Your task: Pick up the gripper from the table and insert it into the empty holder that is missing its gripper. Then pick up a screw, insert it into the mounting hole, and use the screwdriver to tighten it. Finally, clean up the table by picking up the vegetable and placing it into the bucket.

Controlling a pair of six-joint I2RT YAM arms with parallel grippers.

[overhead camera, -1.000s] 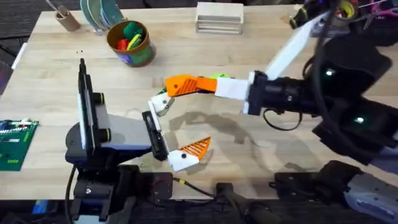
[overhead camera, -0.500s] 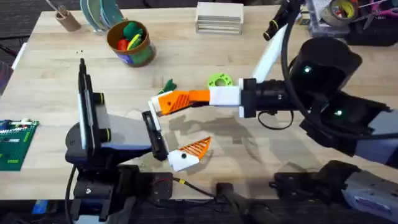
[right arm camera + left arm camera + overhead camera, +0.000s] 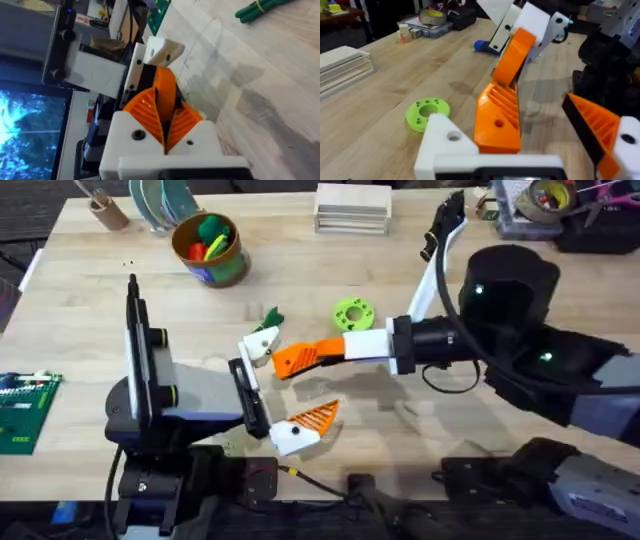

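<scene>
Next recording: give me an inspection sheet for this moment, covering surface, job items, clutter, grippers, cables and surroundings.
Surface: light wooden table, mostly bare at the middle.
Job items: orange gripper held beside the empty white holder on the left arm's jaw; vegetable lying just beyond the holder; bucket far left, toys inside; screwdriver and screw: cannot tell.
Clutter: green ring disc; brown cup with sticks; stacked pale wooden blocks; green circuit board at the left edge.
Grippers: right gripper shut on the orange gripper; left gripper open, one finger missing.
Cables: black cable looping under the right arm.
Surroundings: tape roll in a tray, far right.
</scene>
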